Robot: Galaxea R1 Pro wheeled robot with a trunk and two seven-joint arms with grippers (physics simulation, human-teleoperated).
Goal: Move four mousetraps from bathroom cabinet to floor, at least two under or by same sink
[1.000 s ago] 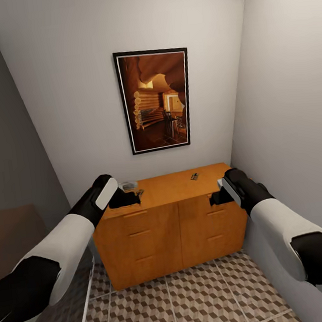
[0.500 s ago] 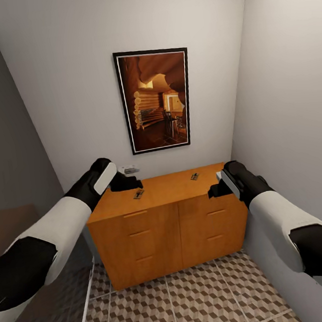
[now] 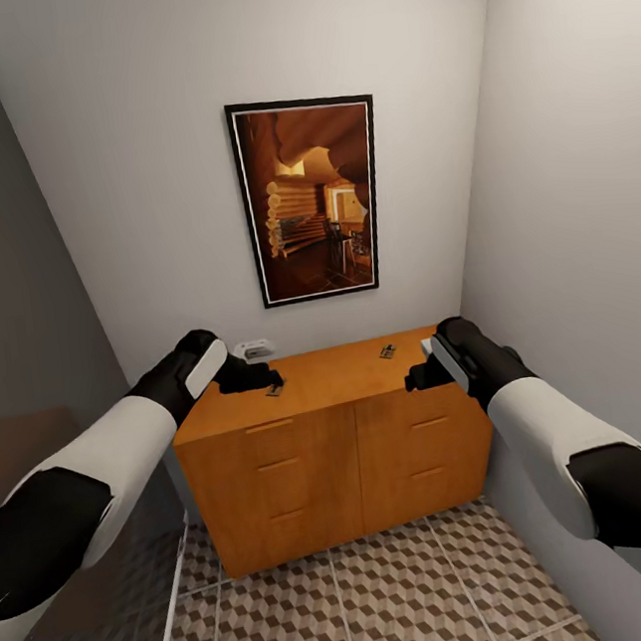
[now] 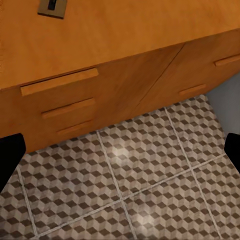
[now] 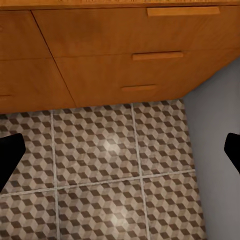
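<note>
Jaws: both pairs stood wide apart with nothing between them, judging by the dark fingertips (image 4: pixel 9 152) at opposite edges of the left wrist view and likewise the fingertips (image 5: pixel 10 150) in the right wrist view. Two mousetraps showed on the cabinet (image 3: pixel 335 439) top: one mousetrap (image 3: pixel 274 390) near the left end, just beside the left gripper (image 3: pixel 257 377), and a second mousetrap (image 3: pixel 388 351) toward the right rear, near but apart from the right gripper (image 3: pixel 415 377). The near one also showed in the left wrist view as a small flat board with dark metal on it. The other two traps I couldn't locate; possibly in the drawers, can't tell. Handling, my read: light, stiff wooden boards, lying flat on a smooth top, so little edge height to bite on. Best hold looked like across the board's two long edges, jaws coming straight down, clear of the spring bar; pinching the metal risks it slipping or rocking. A thin, light piece could skate on the wood if one finger touched first, so centre before closing. Not fragile; dropping onto tile should be fine. A small pale object (image 3: pixel 255 349) sat at the back left against the wall, close to the left arm's approach. The bathroom floor (image 3: pixel 395 602), cube-pattern tile, lay open in front of the cabinet; framed picture (image 3: pixel 311 199) hung above.
</note>
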